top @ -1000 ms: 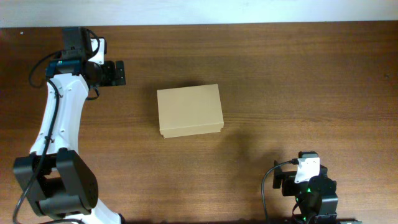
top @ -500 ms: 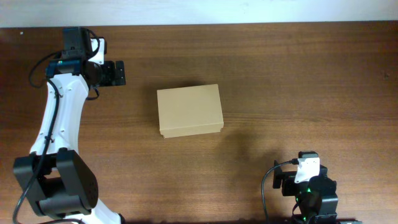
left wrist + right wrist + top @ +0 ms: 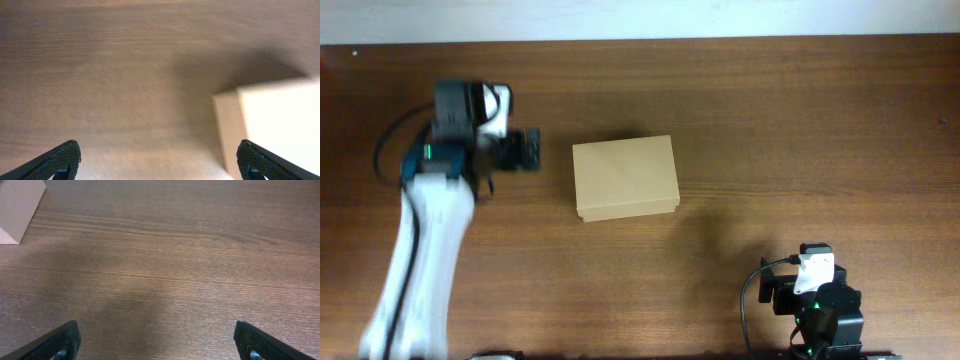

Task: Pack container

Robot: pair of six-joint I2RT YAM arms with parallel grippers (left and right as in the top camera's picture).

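The closed container point(image 3: 625, 178) is lying in the middle of the bench point(image 3: 800, 120). The left end effector point(image 3: 530, 150) is hovering left of it, spread wide. The right end effector point(image 3: 157, 345), near right, is also standing spread.

Overhead: even, moderately bright light, no glare on the brown surface point(image 3: 800, 130). Left arm point(image 3: 420, 250) and left tool point(image 3: 532, 150) smeared with blur, edges ghosted. Container point(image 3: 625, 178) sharp, with a thin soft shadow along its far and left sides. Right arm point(image 3: 817, 300) crisp, small green light glowing on it.

Left wrist: whole frame soft, wood grain streaked. Container top blown out to near white, with a dark diffuse shadow on the surface beyond it. Fingertips point(image 3: 62, 160) are dark, soft shapes.

Right wrist: sharpest view, grain clear. A broad dim shadow patch lies centre to lower left, and the far edge is darker. Right tool point(image 3: 160, 342) fingertips slightly out of focus.
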